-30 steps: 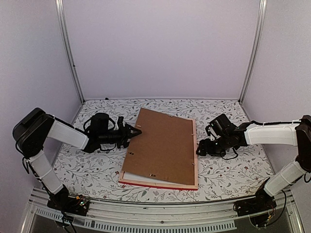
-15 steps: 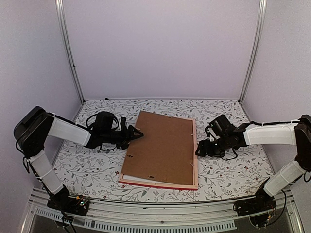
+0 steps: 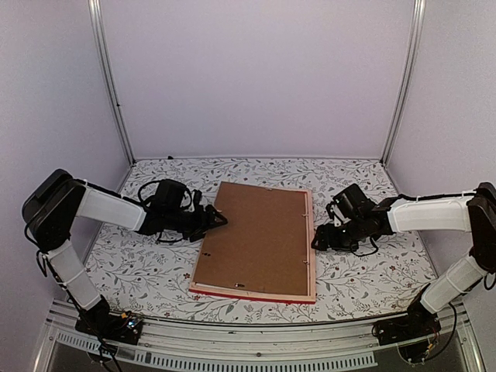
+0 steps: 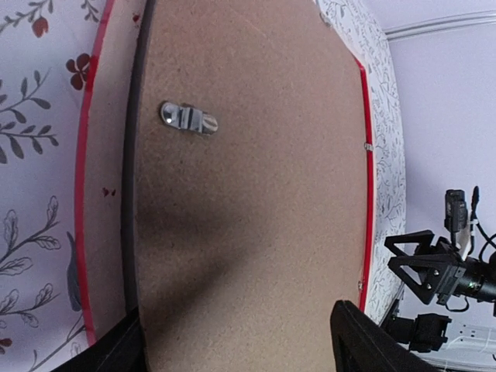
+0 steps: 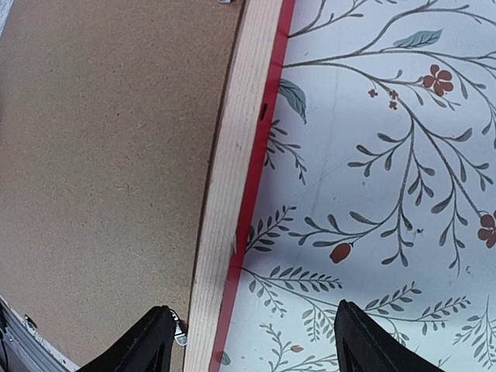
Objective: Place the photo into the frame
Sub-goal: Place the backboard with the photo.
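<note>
Frame back, backing board [image 3: 256, 236] visible; photo mostly covered; L end effector [image 4: 244, 341], R end effector [image 5: 252, 314] open, empty.

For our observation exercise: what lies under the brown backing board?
The photo: a thin white strip of it shows at the board's edge, inside the frame. The rest of it is covered.

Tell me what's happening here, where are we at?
The frame lies face down on the table, the brown backing board lying in it. The left gripper sits open at the board's left edge; the right gripper is open astride the frame's right rail. Neither grips anything. The photo is mostly out of sight under the board.
</note>
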### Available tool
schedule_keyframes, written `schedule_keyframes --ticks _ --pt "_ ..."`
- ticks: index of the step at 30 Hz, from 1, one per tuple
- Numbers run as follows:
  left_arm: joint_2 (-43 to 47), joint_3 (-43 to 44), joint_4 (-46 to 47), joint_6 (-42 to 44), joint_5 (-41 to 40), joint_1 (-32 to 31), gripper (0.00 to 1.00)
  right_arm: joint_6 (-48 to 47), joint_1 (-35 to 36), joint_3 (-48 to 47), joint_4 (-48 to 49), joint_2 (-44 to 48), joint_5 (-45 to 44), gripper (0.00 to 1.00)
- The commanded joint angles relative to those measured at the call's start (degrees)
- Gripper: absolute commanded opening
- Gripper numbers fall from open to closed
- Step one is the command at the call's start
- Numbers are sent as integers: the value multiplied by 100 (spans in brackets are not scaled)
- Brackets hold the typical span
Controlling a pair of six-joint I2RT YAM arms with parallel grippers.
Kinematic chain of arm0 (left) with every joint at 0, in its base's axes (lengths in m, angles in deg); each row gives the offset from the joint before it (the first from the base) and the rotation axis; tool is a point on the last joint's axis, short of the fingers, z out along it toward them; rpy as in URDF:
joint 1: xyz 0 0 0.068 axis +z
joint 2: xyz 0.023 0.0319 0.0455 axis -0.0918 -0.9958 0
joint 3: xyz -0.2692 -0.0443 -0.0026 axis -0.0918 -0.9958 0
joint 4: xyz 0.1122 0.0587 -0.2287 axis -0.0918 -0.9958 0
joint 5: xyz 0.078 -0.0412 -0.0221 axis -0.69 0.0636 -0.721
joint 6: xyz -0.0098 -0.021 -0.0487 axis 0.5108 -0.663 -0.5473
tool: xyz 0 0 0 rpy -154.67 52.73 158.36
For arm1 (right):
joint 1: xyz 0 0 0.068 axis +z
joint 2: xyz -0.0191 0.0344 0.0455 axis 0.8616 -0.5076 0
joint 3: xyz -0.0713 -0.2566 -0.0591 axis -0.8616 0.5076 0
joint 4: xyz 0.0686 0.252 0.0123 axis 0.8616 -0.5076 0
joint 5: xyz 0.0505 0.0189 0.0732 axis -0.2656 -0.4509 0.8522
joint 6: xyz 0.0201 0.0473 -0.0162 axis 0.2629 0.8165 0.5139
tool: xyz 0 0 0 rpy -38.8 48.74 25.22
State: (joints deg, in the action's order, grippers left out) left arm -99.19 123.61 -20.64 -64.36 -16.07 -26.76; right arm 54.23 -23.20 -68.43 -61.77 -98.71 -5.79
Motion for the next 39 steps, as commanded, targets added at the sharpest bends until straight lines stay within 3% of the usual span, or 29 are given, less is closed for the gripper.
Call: schedule_keyframes --ticks 1,23,39 --pt "191 163 -205 299 -198 -94 77 -89 -26 -70 66 -122 24 74" --pt "-297 694 -674 778 -11 -245 79 -112 -26 -93 96 -264 26 74" --pt "-323 979 -1364 1231 -522 -479 80 -65 -28 -56 81 -194 -11 74"
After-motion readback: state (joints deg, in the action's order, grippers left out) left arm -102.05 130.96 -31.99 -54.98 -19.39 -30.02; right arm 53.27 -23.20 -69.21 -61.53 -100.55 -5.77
